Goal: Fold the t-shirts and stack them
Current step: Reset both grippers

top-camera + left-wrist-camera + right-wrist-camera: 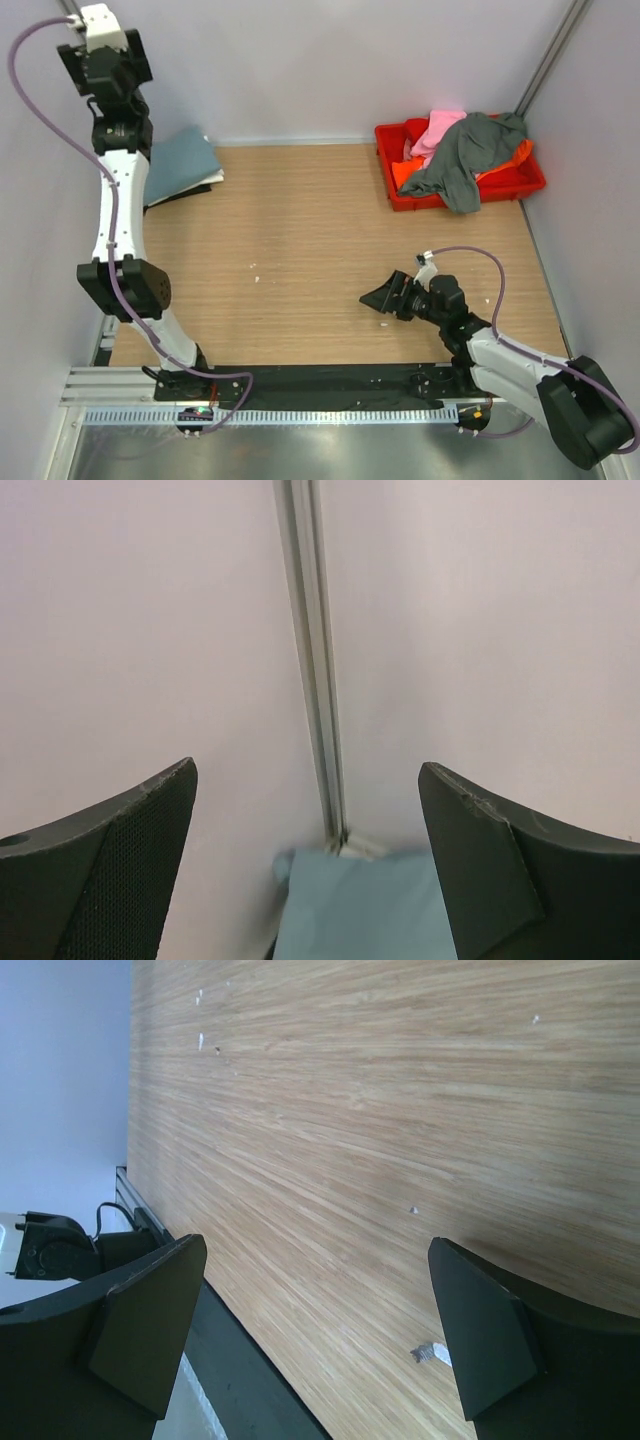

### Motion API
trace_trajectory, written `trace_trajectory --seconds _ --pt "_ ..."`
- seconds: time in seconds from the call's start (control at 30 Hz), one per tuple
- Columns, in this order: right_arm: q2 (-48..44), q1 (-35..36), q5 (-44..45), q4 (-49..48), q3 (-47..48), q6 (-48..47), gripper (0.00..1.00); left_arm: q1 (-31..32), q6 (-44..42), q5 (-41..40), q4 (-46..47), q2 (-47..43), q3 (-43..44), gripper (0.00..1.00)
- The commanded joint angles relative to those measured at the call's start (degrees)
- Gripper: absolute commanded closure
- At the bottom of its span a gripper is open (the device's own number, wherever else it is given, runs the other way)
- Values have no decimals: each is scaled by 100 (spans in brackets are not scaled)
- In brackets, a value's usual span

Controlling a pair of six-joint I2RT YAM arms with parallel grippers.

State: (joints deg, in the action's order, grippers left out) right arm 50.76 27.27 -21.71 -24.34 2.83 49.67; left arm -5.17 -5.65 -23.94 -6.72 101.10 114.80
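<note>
Pincers gape wide — left pincer (307, 770), right pincer (318, 1243) — gripping nothing.

Folded t-shirts (182, 165) lay in the far left corner of the table (300, 230), at the foot of the post (315, 660) — just ahead of and below the left gripper (305, 780). The crate (388, 165) sat in the far right corner, well apart from the right gripper (380, 298) and behind its fingertips — unfolded t-shirts (470, 150) heaped in it, one hanging over its near rim.

left gripper (308, 775): high, jaws apart | right gripper (381, 298): low, jaws wide apart
</note>
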Motion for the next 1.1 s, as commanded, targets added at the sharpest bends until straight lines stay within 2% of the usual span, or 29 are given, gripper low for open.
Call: trace_trajectory --seconds 0.0,0.1,0.2,0.23,0.3,0.33,0.47,0.67,0.73,0.8,0.87,1.0,1.07 --pt "214 24 -113 -229 -125 -142 0 -142 -480 318 479 505 550 8" --pt "478 24 -219 -299 -63 -203 0 -370 -26 329 261 735 902 4" --pt "680 24 -245 -370 -11 -203 0 -747 537 1196 84 762 1123 2" --pt "724 24 -246 -396 -2 -212 0 -958 869 1756 57 684 1080 3" --pt "847 24 -263 -440 33 -203 0 -1065 1030 2033 223 561 738 5" --pt "900 24 -246 -458 51 -212 0 -1152 1301 1991 372 516 615 1" --pt "1312 16 -298 -563 174 -186 0 -1539 1778 2910 128 752 1086 0" --pt "1217 16 -290 -555 130 -186 0 -1575 1725 3009 267 762 1000 0" --pt "1164 24 -281 -537 130 -194 0 -1706 2023 3246 338 990 1139 0" --pt "1164 16 -281 -519 121 -195 0 -1751 2279 3117 810 1157 1106 0" --pt "1155 24 -272 -449 139 -221 0 -1725 2218 3238 1251 1394 1298 0" --pt "1085 24 -193 -344 139 -230 0 -1672 1885 3431 1269 1956 1983 0" --pt "1146 33 -184 -344 174 -221 0 -1715 2041 3449 1427 2229 2334 0"
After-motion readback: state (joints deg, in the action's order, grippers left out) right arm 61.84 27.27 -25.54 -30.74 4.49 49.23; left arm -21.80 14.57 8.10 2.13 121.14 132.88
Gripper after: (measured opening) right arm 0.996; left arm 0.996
